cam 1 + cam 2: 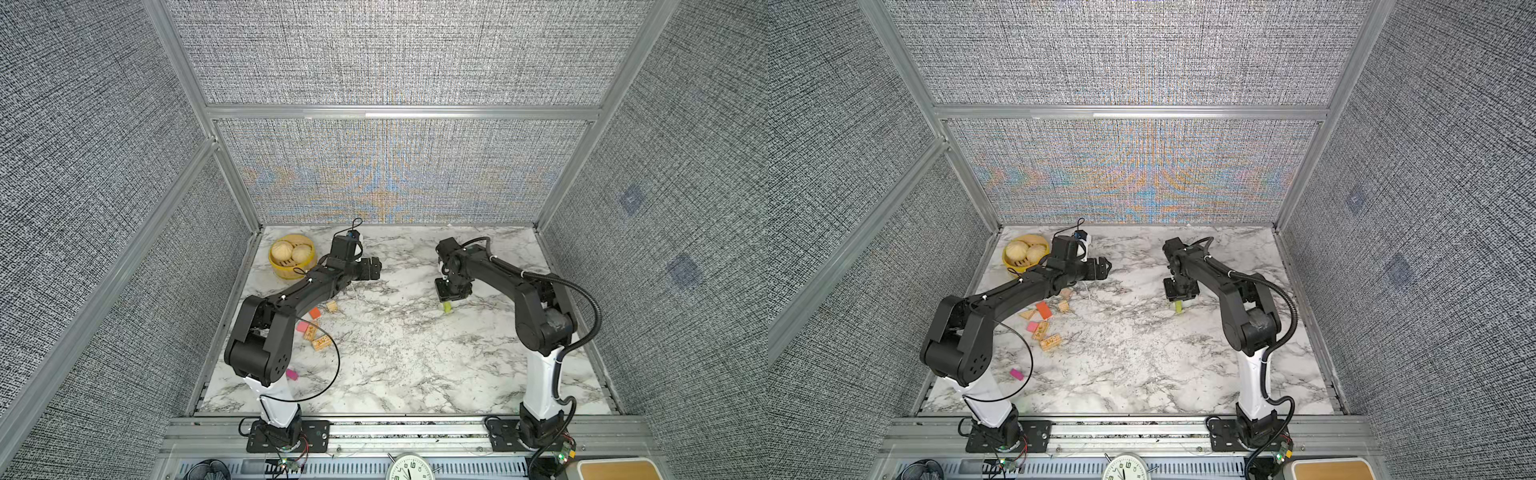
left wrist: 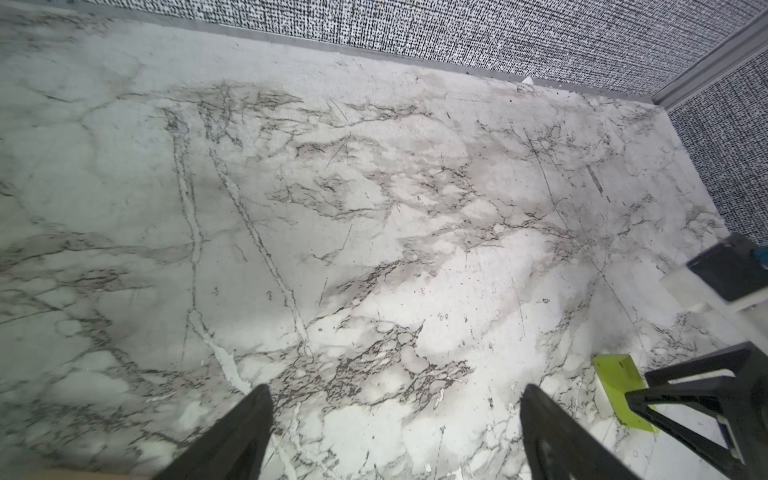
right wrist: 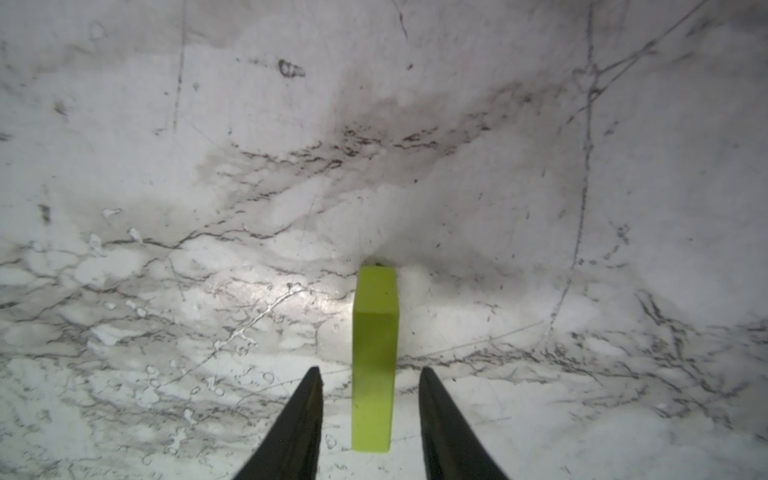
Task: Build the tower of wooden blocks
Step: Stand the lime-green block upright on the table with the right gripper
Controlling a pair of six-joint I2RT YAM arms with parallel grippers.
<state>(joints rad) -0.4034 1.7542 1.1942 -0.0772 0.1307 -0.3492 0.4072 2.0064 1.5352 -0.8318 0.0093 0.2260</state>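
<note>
A lime-green wood block (image 3: pixel 374 353) rests on the marble right of centre, seen in both top views (image 1: pixel 446 307) (image 1: pixel 1178 306). My right gripper (image 3: pixel 370 370) hangs straight over it, open, one finger on each side with a gap to the block on both. The other wood blocks lie loose on the left beside my left arm: orange (image 1: pixel 1043 309), pink (image 1: pixel 1032 326), a tan bar (image 1: pixel 1050 342), a tan cube (image 1: pixel 331 306), magenta (image 1: pixel 1016 374). My left gripper (image 2: pixel 397 390) is open over bare marble at mid-table (image 1: pixel 376 268). No tower is in view.
A yellow bamboo steamer (image 1: pixel 291 255) with two buns stands at the back left, close behind my left wrist. Fabric walls with metal frames close in the table on three sides. The left arm's cable (image 1: pixel 332 374) loops over the marble near the magenta block.
</note>
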